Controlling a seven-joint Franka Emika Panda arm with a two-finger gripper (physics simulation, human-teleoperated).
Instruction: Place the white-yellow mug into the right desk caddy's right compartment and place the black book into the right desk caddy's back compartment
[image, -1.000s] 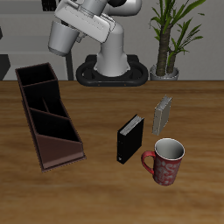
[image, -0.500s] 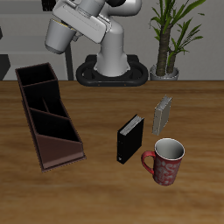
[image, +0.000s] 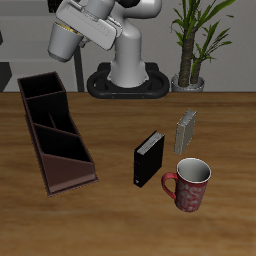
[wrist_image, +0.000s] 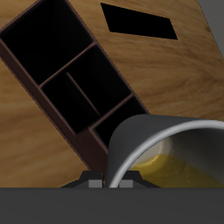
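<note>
I see dark red mug (image: 190, 184) near table front (image: 110, 225), grey book (image: 186, 131) upright behind it, potted plant (image: 194, 42) at back.

arm (image: 85, 28): drifted up and sideways, farther above right desk caddy (image: 55, 132) | table items: unmoved

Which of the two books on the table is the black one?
The black book is the thicker one standing upright nearer the table's front edge, beside the dark red mug. The grey book behind it is thinner and patterned.
</note>
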